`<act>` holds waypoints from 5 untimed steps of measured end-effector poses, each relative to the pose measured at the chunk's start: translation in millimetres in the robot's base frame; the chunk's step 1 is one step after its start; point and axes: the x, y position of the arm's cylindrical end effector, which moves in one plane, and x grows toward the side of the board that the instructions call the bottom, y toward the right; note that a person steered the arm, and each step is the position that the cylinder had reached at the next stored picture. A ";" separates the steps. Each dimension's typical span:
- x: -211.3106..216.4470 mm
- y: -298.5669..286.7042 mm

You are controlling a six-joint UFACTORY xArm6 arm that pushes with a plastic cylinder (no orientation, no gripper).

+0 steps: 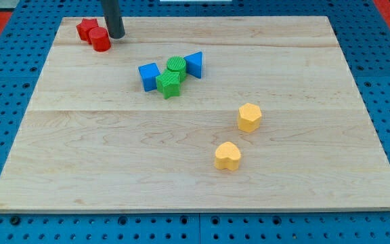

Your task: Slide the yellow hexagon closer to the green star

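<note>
The yellow hexagon lies right of the board's middle. The green star lies up and to its left, in a tight cluster with a green cylinder, a blue cube on its left and a blue triangle on the right. My tip is at the view's top left, just right of a red cylinder, far from the yellow hexagon.
A red star-like block sits beside the red cylinder at the top left. A yellow heart lies below and left of the hexagon. The wooden board rests on a blue perforated table.
</note>
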 end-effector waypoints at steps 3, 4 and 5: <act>38.3 217.0; 78.8 262.9; 125.3 287.3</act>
